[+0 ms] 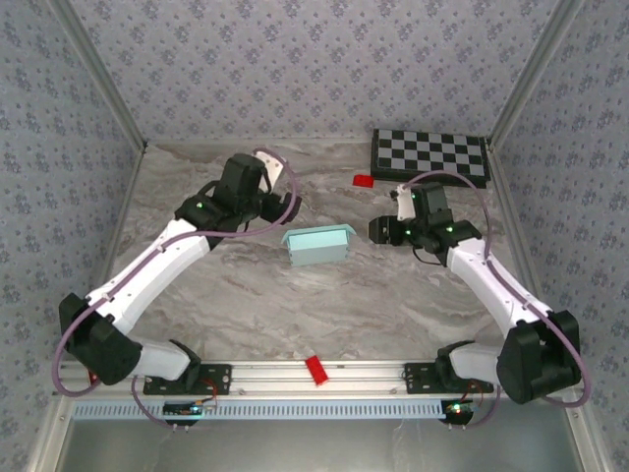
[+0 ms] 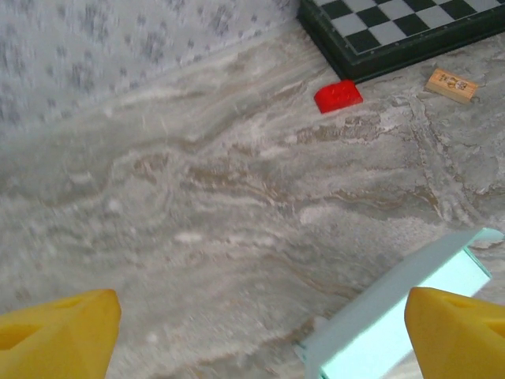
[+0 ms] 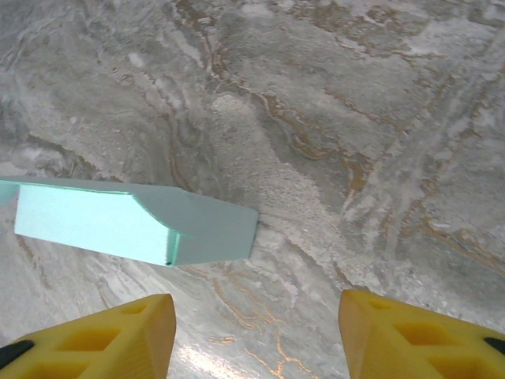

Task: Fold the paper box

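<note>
The paper box (image 1: 318,245) is a small pale light-blue folded box lying flat on the marble table between the two arms. My left gripper (image 1: 288,209) hovers just left of and behind it, jaws wide apart with nothing between them; one yellow fingertip (image 2: 461,332) overlaps the box's near end (image 2: 394,320). My right gripper (image 1: 378,230) stands to the box's right, also open and empty. In the right wrist view the box (image 3: 134,222) lies ahead and to the left of the yellow fingers (image 3: 102,339), clear of them.
A black-and-white checkerboard (image 1: 429,153) lies at the back right. A small red block (image 1: 363,180) sits in front of it, with a tan wooden tile (image 2: 451,84) nearby. Another red piece (image 1: 315,370) rests on the front rail. Patterned walls enclose the table.
</note>
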`<action>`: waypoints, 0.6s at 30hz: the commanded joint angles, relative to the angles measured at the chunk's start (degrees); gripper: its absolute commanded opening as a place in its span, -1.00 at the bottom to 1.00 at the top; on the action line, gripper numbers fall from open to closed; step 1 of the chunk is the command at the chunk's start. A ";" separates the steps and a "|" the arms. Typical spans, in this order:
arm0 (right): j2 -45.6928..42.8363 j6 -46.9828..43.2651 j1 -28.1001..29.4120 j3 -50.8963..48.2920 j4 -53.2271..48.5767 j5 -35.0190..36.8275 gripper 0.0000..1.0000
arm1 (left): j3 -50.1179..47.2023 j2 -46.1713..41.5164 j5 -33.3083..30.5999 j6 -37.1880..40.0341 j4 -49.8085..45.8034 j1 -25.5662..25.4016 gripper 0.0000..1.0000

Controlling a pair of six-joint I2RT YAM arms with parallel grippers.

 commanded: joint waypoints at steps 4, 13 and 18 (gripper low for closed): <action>2.61 -2.30 2.54 3.63 -1.73 -4.22 0.07 | -6.04 -2.67 4.71 -15.48 -5.19 1.56 0.63; 6.17 -3.60 4.94 4.99 -0.21 -5.66 -0.16 | -12.40 -2.89 10.25 -18.60 -3.11 1.79 0.23; 8.51 -4.44 5.69 6.77 -0.85 -4.48 -0.18 | -13.59 -1.66 12.06 -18.41 -1.83 1.81 0.02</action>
